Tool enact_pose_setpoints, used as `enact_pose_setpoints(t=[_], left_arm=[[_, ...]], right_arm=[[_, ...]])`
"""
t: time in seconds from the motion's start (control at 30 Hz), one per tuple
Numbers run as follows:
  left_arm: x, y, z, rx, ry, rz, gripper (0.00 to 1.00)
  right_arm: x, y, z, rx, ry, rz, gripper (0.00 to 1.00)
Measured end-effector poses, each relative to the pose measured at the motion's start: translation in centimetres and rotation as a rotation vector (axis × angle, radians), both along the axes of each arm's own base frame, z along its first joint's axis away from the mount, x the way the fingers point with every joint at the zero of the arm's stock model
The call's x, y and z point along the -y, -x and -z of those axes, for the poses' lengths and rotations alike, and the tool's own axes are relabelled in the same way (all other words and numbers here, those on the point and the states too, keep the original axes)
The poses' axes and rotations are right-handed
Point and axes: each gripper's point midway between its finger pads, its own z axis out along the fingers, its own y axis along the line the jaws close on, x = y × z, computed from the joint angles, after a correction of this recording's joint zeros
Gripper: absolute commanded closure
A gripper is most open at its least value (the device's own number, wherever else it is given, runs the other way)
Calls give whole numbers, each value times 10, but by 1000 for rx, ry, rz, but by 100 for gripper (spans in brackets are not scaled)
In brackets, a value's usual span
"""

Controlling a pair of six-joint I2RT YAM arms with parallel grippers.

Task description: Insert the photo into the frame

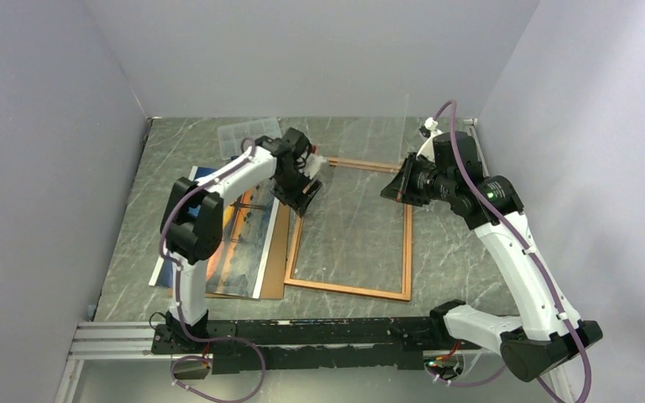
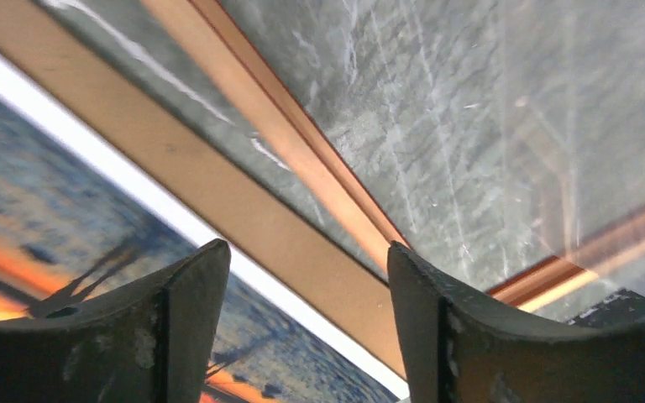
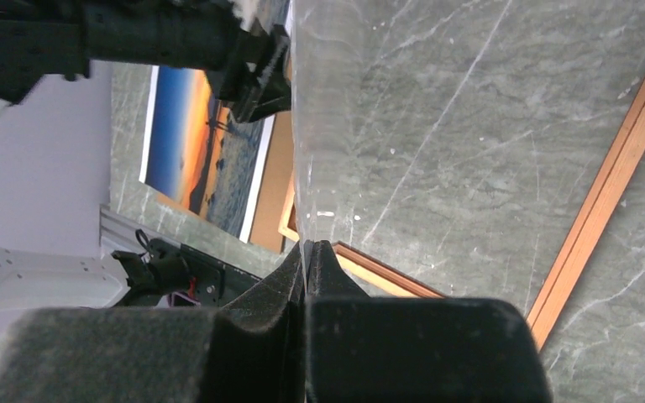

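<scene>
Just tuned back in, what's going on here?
The right fingers are shut on the edge of the pane, holding it tilted up over the frame. The left fingers stand open near the frame's left rail, holding nothing. The photo lies on the brown board left of the frame, not yet in.

Photo [image 1: 243, 252] on backing board [image 1: 275, 269], left of centre on the bench [image 1: 453, 243]. Frame [image 1: 406, 252] just right of it, pane [image 1: 369, 138] raised over its upper part. Compartment box [image 1: 239, 134] upper left.
</scene>
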Motion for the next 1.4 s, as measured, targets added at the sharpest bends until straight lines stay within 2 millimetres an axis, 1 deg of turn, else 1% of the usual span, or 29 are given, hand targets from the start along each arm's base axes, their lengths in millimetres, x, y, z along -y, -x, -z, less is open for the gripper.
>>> enact_pose_setpoints(t=[0.03,0.07,0.13,0.2,0.23,0.27,0.37,0.43,0.47,0.57,0.63,0.67,0.73,0.8,0.87,0.93,1.0,1.07,1.13,1.2,1.23,1.3,1.4], left_arm=[[-1,-3,-11,12,15,-6,12],[-2,-8,-24,27,39,-18,7],[-6,-21,-56,74,101,-60,6],[-14,-36,-87,134,148,-104,6],[-22,-42,-102,167,164,-130,6],[-29,-46,-113,191,172,-152,6],[-56,-48,-135,226,178,-220,6],[-74,-47,-144,227,180,-261,6],[-88,-47,-148,226,172,-291,6],[-132,-49,-153,242,136,-393,6],[-163,-43,-153,249,118,-465,6],[-174,-39,-154,253,110,-491,6],[-194,-29,-158,267,103,-538,6],[-206,-22,-166,291,107,-559,6],[-214,-17,-171,312,118,-571,6],[-220,-14,-171,317,126,-580,6],[-225,-12,-165,308,128,-585,6],[-227,-9,-155,286,127,-588,6],[-225,-6,-143,261,125,-581,6],[-225,-1,-132,233,120,-581,6],[-224,0,-129,224,119,-580,6],[-223,2,-124,213,121,-576,6],[-221,1,-120,212,130,-566,6]], right_arm=[[-1,-2,-3,5,-2,1,100],[-1,-3,-4,7,-2,1,100],[-1,-6,-5,9,2,6,100],[-1,-9,-3,3,9,9,100],[-2,-11,-1,-3,11,9,100],[-3,-13,0,-9,13,10,100],[-6,-18,4,-25,14,7,100],[-8,-21,2,-26,9,2,100],[-10,-22,1,-24,5,-2,100],[-17,-28,-6,-7,-23,-16,100],[-24,-31,-8,-5,-40,-29,100],[-29,-32,-8,-8,-46,-39,100],[-48,-31,-11,-18,-62,-92,100],[-73,-29,-18,-25,-96,-168,100],[-92,-25,-23,-27,-136,-231,100],[-95,-21,-24,-41,-163,-254,100],[-87,-21,-21,-44,-196,-248,100],[-73,-24,-9,-54,-215,-219,100],[-61,-27,9,-78,-220,-189,100],[-50,-34,37,-118,-227,-153,100],[-46,-36,46,-135,-227,-138,100],[-35,-39,77,-202,-225,-97,100],[-23,-39,103,-276,-224,-56,100]])
